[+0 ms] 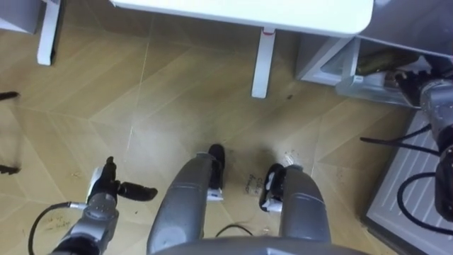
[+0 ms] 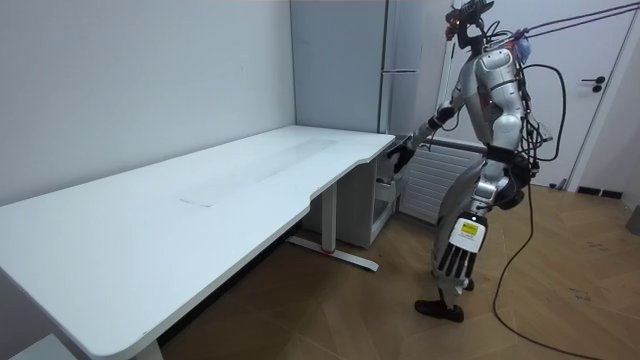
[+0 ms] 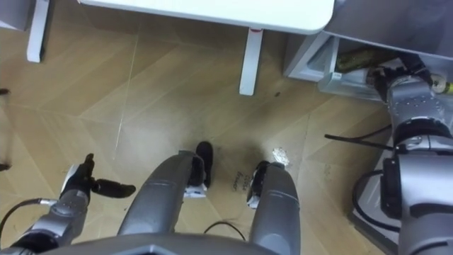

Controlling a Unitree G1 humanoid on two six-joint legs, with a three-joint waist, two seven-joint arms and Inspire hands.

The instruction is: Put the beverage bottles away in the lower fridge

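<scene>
As the right hand (image 3: 396,74), grip unreadable, reaches to the fridge (image 3: 306,55) at upper right, the empty left hand (image 3: 75,185) hangs open; crowding the bench (image 3: 212,10) risks a bump.

"Where is the lower fridge (image 1: 322,65)?"
"Just past the end of the white desk (image 1: 283,14), to the robot's right. It's pale grey and standing open."
"And its door (image 1: 393,188)?"
"Swung out over the floor, with the ribbed inner face showing."
"Any drinks?"
"A yellow-brown thing (image 1: 379,62) lies in the open compartment, but it's too unclear to name."
</scene>
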